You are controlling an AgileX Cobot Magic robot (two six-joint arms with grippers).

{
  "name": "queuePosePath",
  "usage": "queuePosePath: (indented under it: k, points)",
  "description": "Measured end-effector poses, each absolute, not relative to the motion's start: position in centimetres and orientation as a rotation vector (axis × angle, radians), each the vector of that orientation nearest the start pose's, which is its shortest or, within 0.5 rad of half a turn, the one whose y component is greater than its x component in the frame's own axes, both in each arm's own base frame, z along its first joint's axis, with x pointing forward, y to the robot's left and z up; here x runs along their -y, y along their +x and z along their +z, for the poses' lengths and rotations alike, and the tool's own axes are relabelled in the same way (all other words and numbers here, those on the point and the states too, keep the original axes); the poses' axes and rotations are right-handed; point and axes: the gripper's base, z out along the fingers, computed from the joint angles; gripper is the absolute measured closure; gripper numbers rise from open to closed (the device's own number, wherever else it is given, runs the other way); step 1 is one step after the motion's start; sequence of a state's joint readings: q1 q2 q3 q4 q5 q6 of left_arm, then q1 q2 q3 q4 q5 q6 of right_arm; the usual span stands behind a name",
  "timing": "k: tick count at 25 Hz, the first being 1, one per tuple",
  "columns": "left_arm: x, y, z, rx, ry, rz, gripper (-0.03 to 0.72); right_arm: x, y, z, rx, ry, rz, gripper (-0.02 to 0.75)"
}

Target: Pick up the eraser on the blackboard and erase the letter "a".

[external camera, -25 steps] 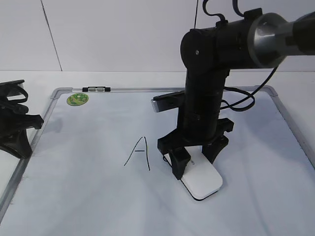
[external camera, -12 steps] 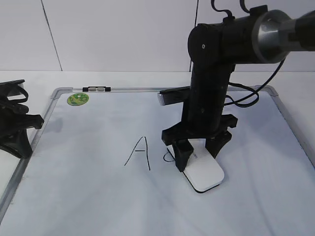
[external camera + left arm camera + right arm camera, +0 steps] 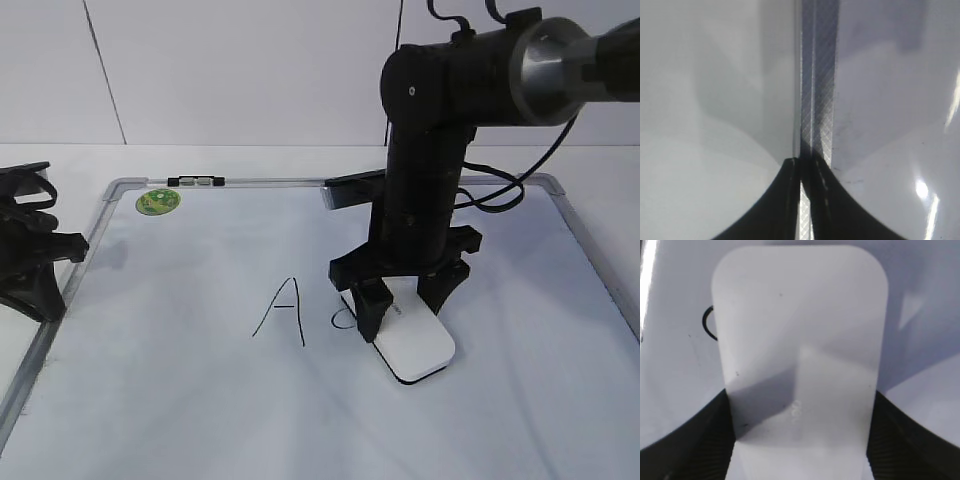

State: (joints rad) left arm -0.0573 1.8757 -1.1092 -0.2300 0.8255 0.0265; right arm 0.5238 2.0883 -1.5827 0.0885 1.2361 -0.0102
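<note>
Exterior view, right gripper [image 3: 400, 305] clamped across white rounded-rectangular plastic eraser [image 3: 415, 345], eraser lying flat on large white metal-framed blackboard [image 3: 180, 400], just right of handwritten capital "A" [image 3: 285, 310], partly covering small black letter "a" [image 3: 343, 320], left gripper [image 3: 802, 200] pressed together over board's left frame edge.

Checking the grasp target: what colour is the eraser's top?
Plain white eraser, clearest in the right wrist view.

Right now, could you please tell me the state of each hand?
Left hand: closed, empty, at the blackboard frame.
Right hand: gripping the eraser.
</note>
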Motion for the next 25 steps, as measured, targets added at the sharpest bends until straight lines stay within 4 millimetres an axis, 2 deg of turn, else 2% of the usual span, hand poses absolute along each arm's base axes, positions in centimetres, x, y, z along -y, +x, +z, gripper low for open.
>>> queuePosePath:
  k: [11, 20, 25]
  points:
    - [3.5, 33.6, 15.1, -3.065, -0.103, -0.269, 0.655, -23.0, 33.4, 17.8, -3.095, -0.905, 0.078, 0.197]
    - [3.5, 33.6, 15.1, -3.065, -0.103, -0.269, 0.655, -22.9, 33.5, 17.8, -3.094, -0.902, 0.076, 0.197]
    - [3.5, 33.6, 15.1, -3.065, -0.103, -0.269, 0.655, -21.3, 34.6, 17.7, -3.125, -0.813, 0.104, 0.197]
